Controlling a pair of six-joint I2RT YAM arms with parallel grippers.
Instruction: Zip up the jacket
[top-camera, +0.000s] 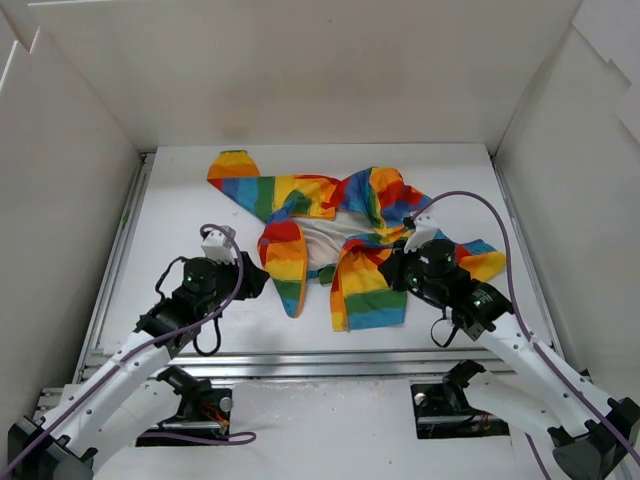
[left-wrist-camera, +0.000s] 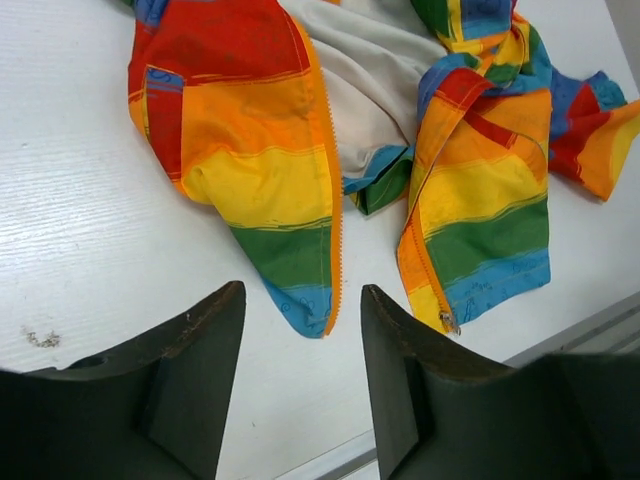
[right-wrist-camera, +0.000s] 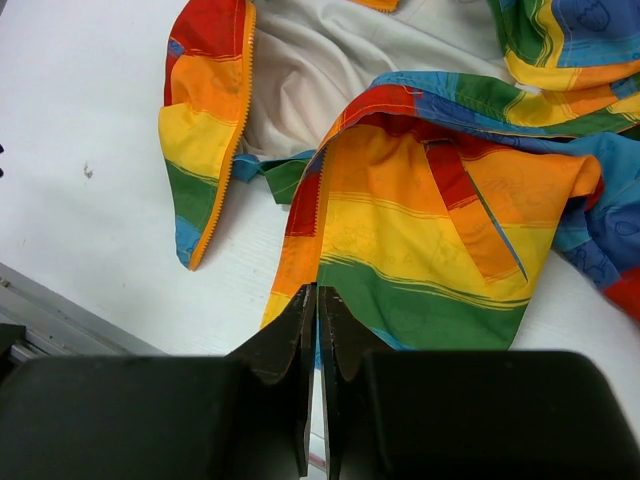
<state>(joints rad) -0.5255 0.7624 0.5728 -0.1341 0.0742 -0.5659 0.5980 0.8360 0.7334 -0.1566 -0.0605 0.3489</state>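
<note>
The rainbow-striped jacket (top-camera: 340, 225) lies open on the white table, its white lining (left-wrist-camera: 365, 90) showing between the two front panels. The left panel (left-wrist-camera: 260, 170) has an orange zipper edge. The right panel (left-wrist-camera: 480, 220) carries the zipper slider (left-wrist-camera: 449, 322) at its bottom corner. My left gripper (left-wrist-camera: 300, 300) is open and empty, just near of the left panel's blue bottom corner (top-camera: 297, 305). My right gripper (right-wrist-camera: 318, 295) is shut over the bottom edge of the right panel (right-wrist-camera: 430, 260), by its zipper edge; nothing shows clearly between the fingers. It also shows in the top view (top-camera: 392, 270).
White walls (top-camera: 70, 200) enclose the table on three sides. A metal rail (top-camera: 300, 355) runs along the near table edge, close below the jacket's hem. Purple cables (top-camera: 490, 215) loop above both arms. A sleeve (top-camera: 235, 170) stretches to the back left.
</note>
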